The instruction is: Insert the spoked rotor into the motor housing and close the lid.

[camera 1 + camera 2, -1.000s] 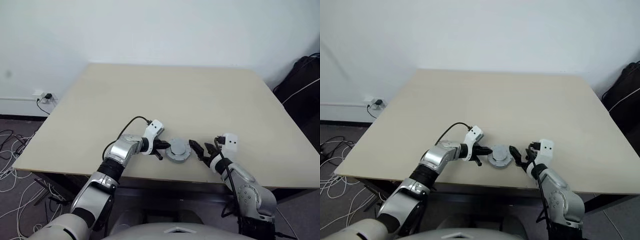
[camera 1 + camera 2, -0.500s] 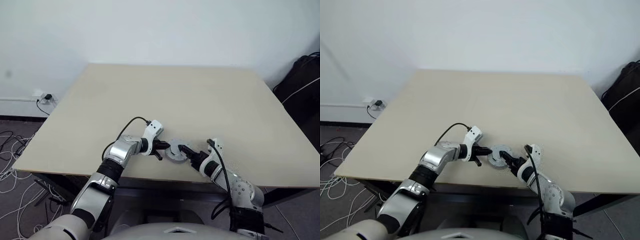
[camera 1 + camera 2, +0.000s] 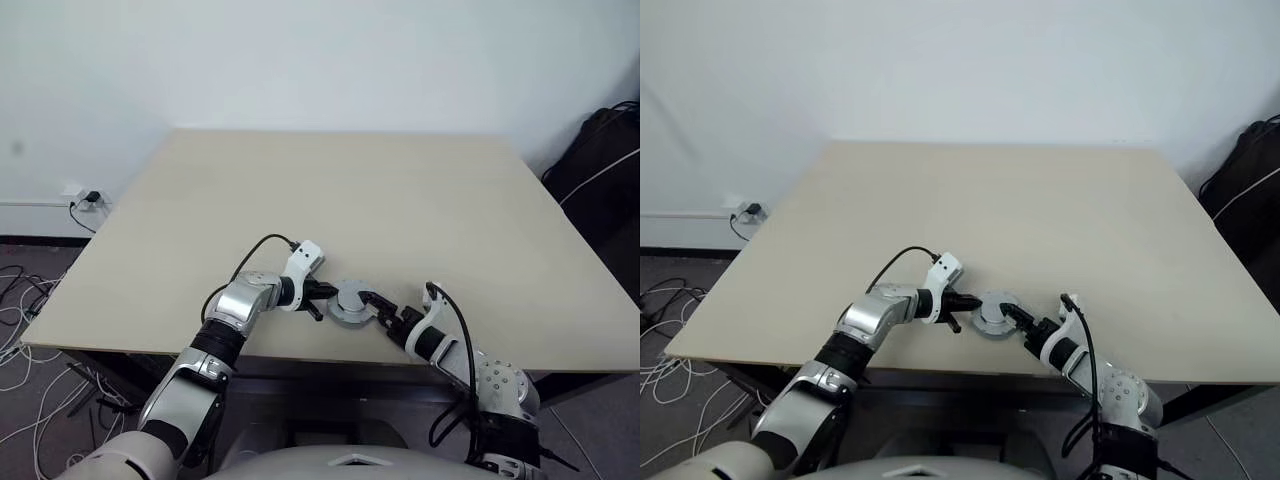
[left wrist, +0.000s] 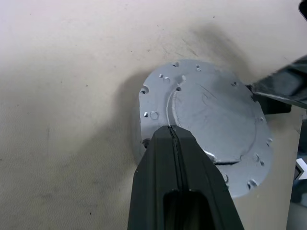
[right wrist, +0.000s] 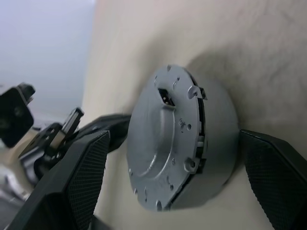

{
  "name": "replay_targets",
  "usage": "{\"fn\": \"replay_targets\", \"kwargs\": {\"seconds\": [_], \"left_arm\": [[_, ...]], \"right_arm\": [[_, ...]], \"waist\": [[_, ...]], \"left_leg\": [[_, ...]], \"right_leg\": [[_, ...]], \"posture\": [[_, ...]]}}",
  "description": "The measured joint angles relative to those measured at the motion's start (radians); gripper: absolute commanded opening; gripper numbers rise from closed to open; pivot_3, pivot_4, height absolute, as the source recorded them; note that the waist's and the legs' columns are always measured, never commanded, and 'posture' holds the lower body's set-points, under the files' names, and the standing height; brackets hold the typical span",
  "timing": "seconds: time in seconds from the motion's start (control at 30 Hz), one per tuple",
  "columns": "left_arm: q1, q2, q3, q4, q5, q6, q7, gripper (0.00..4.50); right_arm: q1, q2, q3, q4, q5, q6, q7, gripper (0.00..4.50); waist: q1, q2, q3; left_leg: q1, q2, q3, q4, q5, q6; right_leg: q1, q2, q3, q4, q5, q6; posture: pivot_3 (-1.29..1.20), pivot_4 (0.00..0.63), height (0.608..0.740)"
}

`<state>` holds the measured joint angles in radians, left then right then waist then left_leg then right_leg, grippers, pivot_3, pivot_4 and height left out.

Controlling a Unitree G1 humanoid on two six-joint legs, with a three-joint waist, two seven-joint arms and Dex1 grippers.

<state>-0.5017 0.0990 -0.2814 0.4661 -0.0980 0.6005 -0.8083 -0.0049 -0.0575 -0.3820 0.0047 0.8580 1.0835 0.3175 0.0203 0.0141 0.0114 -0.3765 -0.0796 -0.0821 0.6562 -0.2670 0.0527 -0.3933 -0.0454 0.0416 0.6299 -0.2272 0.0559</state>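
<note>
So I've got the assembled motor sitting near the front edge of the beige surface, right between my two arms. What I see on top is the lid, plain grey face up, with little holes around its rim and a raised curved step across the middle; it's already on the motor housing, which in the right wrist view is the thick grey round body under the lid, so I can't make out any windings, or the spoked rotor either, from here. My left claw comes in from the left side with its fingers pressed together, and in the left wrist view the closed tip sits on top of the lid near its rim, looks like it's touching. My right claw comes in from the right and front with its fingers spread wide apart, one black pad on each side of the stack, straddling it. I honestly can't tell if those pads touch the sides or sit just off them. Off past the left edge of the surface there's a wall socket with a plug in it and loose cables on the floor, and a dark bag over on the right.
</note>
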Motion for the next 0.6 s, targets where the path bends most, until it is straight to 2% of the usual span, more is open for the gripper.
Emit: {"fn": "replay_targets", "kwargs": {"seconds": [0.4,0.6], "left_arm": [[0.004,0.012,0.010,0.000,0.006,0.002,0.006,0.00],[0.007,0.019,0.017,0.003,0.019,0.006,0.015,0.00]], "right_arm": [[0.020,0.035,0.010,-0.002,0.013,0.036,0.005,4.48],[-0.009,0.062,0.025,0.024,-0.029,0.028,-0.024,4.48]], "waist": [[-0.020,-0.001,-0.007],[-0.039,-0.008,-0.012]], "left_leg": [[0.001,0.001,0.000,0.000,-0.001,-0.001],[0.006,0.001,0.000,-0.001,-0.001,-0.003]], "right_leg": [[0.000,0.001,0.000,0.000,0.000,0.000],[0.004,0.001,0.001,0.001,-0.001,0.002]], "posture": [[0.00,0.000,0.740],[0.00,0.000,0.740]]}}
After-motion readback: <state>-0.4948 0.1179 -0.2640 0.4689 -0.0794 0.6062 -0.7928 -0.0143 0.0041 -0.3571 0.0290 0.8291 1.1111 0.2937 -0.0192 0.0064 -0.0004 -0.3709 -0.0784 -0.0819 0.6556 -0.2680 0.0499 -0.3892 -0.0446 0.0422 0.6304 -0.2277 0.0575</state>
